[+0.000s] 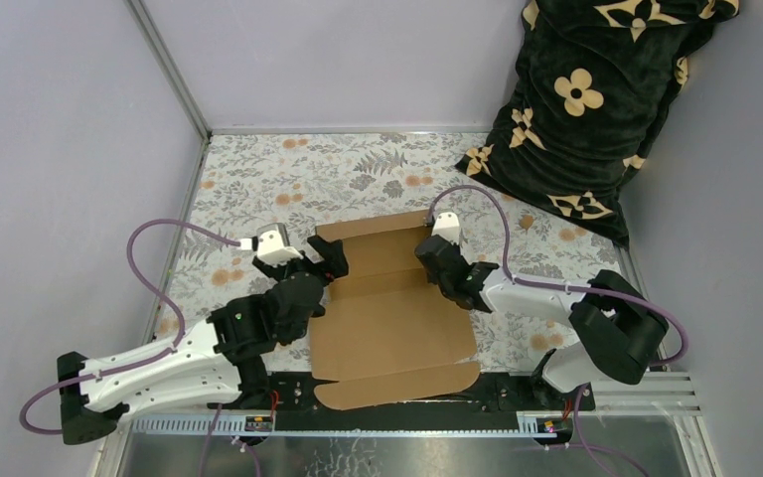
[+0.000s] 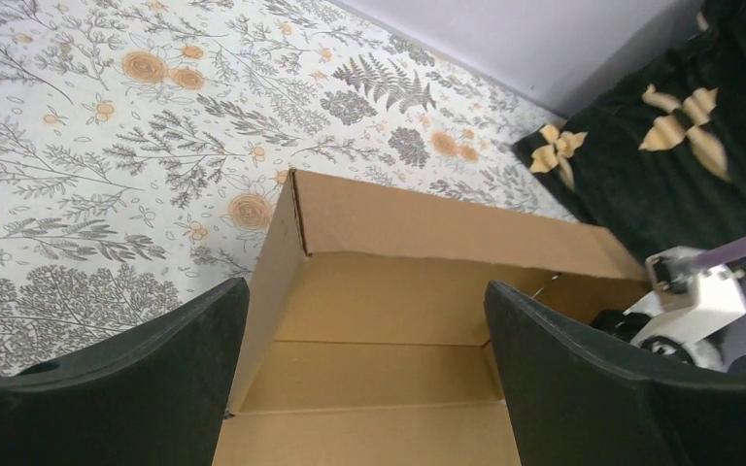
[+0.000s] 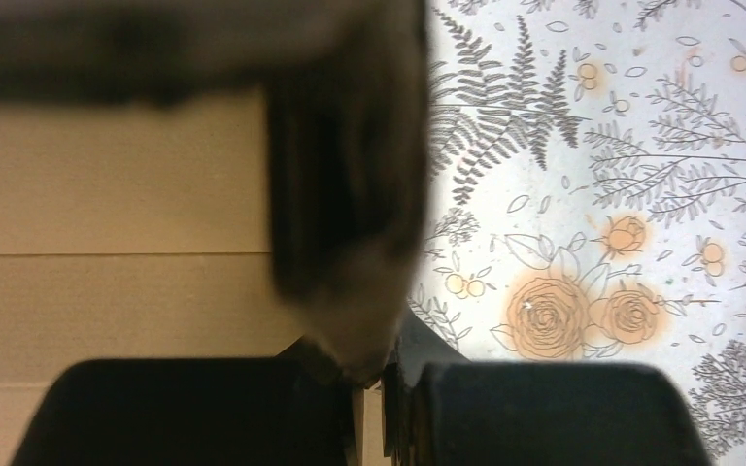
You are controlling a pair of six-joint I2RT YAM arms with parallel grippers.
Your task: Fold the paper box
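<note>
Left gripper [image 1: 320, 261] stands fully open and holds nothing. Its jaws hang in the air well above the left side of the paper box [image 1: 392, 323]. Right gripper [image 1: 429, 254] is closed on a thin cardboard edge at the right side of the box.

One bench [image 1: 258, 179], covered in a floral cloth, carries the box, which lies centrally between the two arms. One black cushion [image 1: 586, 99] with tan flower motifs leans in the far right corner, well apart from the box.

The box is partly formed: the far and left walls are raised, and the near flap lies flat toward the arm bases. Its interior shows bare cardboard only.

Count: two grippers, one box, one cushion.
</note>
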